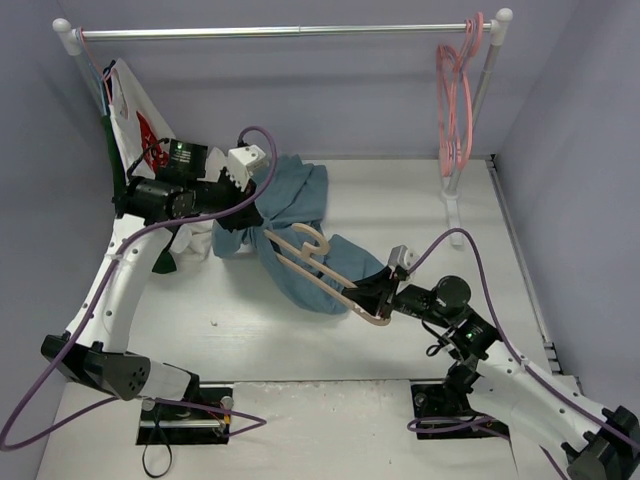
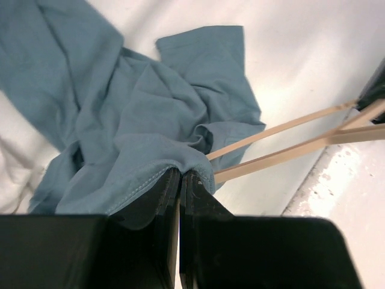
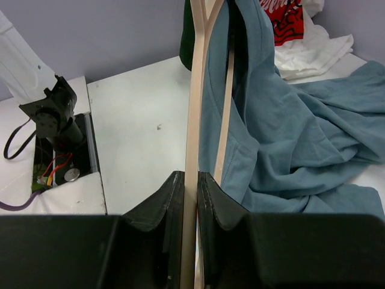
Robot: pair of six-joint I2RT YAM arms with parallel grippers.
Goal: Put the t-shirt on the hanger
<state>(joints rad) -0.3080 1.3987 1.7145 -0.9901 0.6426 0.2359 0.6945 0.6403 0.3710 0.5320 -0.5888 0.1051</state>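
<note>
The teal-blue t-shirt [image 1: 290,215] lies crumpled on the white table, part of it lifted. My left gripper [image 1: 232,205] is shut on a hemmed edge of the t-shirt [image 2: 138,126], with the cloth draped over its fingertips [image 2: 170,179]. The beige hanger [image 1: 320,262] reaches from the shirt's opening down to the right. My right gripper [image 1: 378,300] is shut on the hanger's shoulder end [image 3: 194,120]. One hanger arm goes inside the t-shirt [image 3: 289,126]. In the left wrist view two hanger bars [image 2: 289,139] run to the right edge.
A white garment with red print [image 1: 135,120] and a dark green garment [image 1: 108,160] hang at the left of the clothes rail [image 1: 280,32]. Pink hangers [image 1: 455,100] hang at its right end. White cloth [image 1: 190,240] lies under my left arm.
</note>
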